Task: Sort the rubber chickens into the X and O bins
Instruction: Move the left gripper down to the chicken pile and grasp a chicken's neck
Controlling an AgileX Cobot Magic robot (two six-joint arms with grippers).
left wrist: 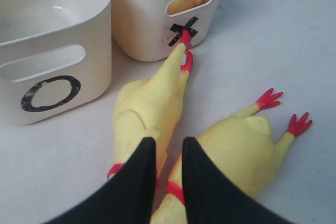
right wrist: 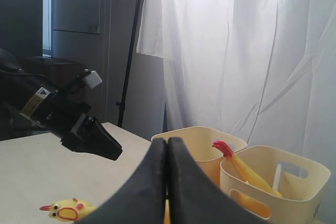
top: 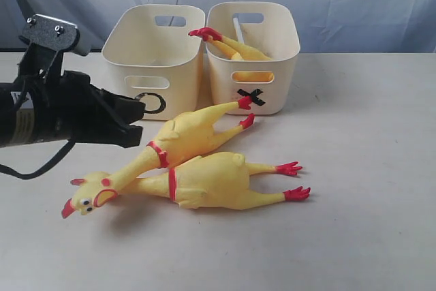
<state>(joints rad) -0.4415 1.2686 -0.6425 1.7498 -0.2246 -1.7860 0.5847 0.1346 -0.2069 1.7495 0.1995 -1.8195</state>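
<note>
Left fingers: the left gripper [left wrist: 169, 142] has its black fingers [left wrist: 135, 184] only a narrow gap apart, with nothing between them; it hangs over the chickens without touching.
Right fingers: the right gripper [right wrist: 168, 142] is pressed fully closed and holds nothing, raised well away from the work.
Chicken under the fingers: the far chicken [top: 189, 131] lies slantwise on the table [top: 368, 202], head to the near left, and one red foot up against the front of the X bin [top: 276, 80]. Its neck band [top: 158, 153] sits just below the left fingertips.
Near chicken: the near chicken [top: 214, 180] lies alongside, touching the far one, with its feet to the right. I cannot tell where its head is.
Step in hand: likely lining up to pick the far chicken by the neck.
Doing it well: the gap looks too narrow for the neck, so widen it first. Come straight down at the band, straddle the neck, then close firmly.
Risk: the floppy body will dangle and swing. The two necks cross close together, so the fingers could catch both.
X bin: on the far right, it holds a third chicken [top: 235, 47], whose red feet poke over the left rim.
O bin: the O bin [top: 129, 66], on the far left, touches the X bin; nothing shows inside it.
</note>
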